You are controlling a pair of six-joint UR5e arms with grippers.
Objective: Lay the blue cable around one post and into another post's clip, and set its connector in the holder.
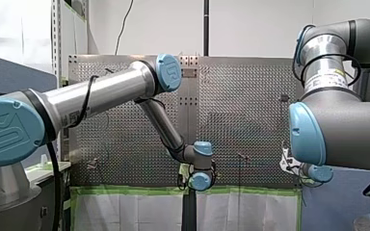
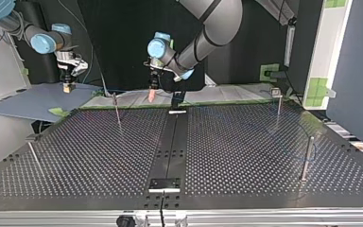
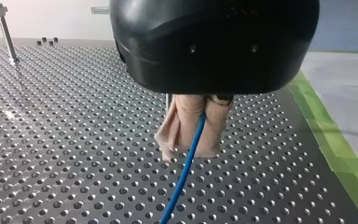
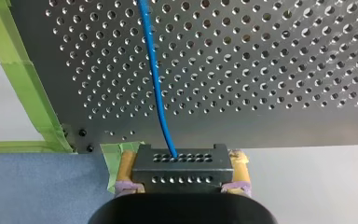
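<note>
Ahead of our left arm's beige-padded fingers (image 3: 216,128), the thin blue cable (image 3: 186,172) runs out of frame, and its gripped stretch hides between them. Our right arm's yellow-padded fingers (image 4: 127,170) show only edges beside the black perforated connector block (image 4: 182,168). In the top view the cable is too thin to trace.

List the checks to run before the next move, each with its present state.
1. Left hand shut on blue cable: ok.
2. Right hand clamped on connector: ok.
3. Cable leaves the connector without a kink: ok.
4. Cable laid around a post: cannot tell, its run between the hands does not show.
5. Connector set in place: not ok, it is held just off the table edge.
</note>
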